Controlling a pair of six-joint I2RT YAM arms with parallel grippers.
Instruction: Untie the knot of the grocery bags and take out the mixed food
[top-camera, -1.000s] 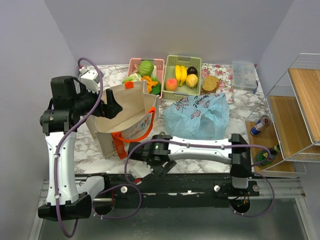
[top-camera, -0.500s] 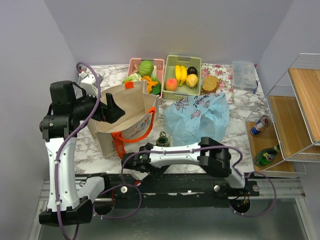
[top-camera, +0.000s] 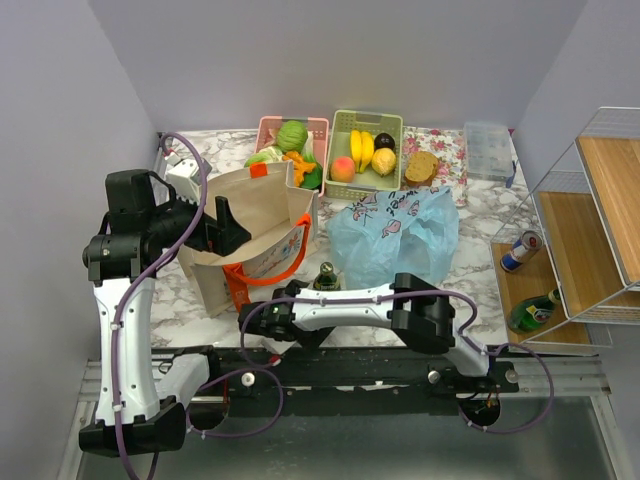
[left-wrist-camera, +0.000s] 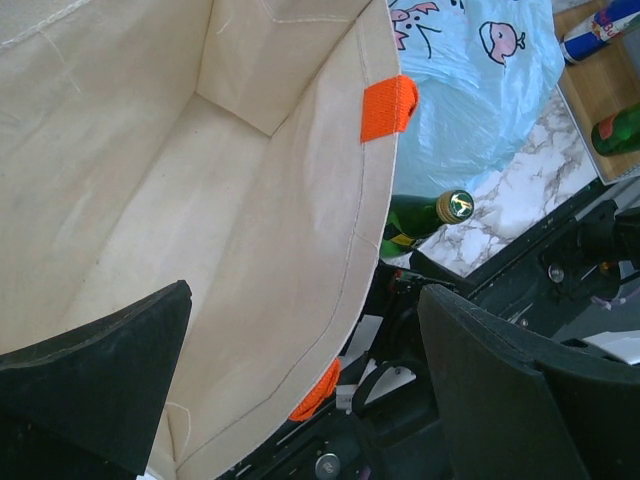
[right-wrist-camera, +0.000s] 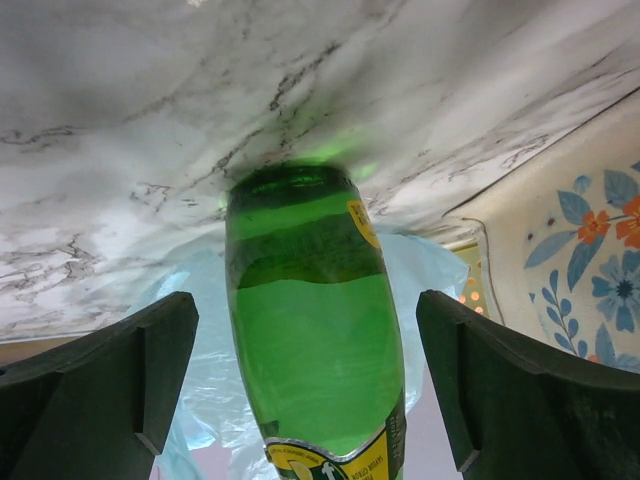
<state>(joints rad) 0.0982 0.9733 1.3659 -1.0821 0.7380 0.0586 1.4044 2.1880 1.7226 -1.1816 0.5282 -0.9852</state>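
The light blue plastic bag (top-camera: 395, 235) lies crumpled right of the beige tote (top-camera: 250, 215); I cannot make out its knot. It also shows in the left wrist view (left-wrist-camera: 480, 90). A green cabbage (top-camera: 292, 133) and orange pieces (top-camera: 297, 160) sit in the pink basket (top-camera: 318, 126); a peach (top-camera: 343, 168) lies in the green basket. My left gripper (top-camera: 225, 228) (left-wrist-camera: 305, 300) is open, above the tote's opening. My right gripper (top-camera: 305, 298) (right-wrist-camera: 305, 330) is open around a standing green bottle (top-camera: 325, 277) (right-wrist-camera: 310, 330), with gaps on both sides.
The green basket (top-camera: 366, 118) holds bananas (top-camera: 361, 148); a bread slice (top-camera: 421, 167) lies beside it. A clear box (top-camera: 487, 135) sits at the back right. A wire shelf (top-camera: 600, 220), a can (top-camera: 520, 250) and a second green bottle (top-camera: 530, 312) stand at the right.
My right arm has folded in and its wrist has moved left. The green bottle now shows standing in front of the blue bag. My left gripper has shifted slightly over the tote.
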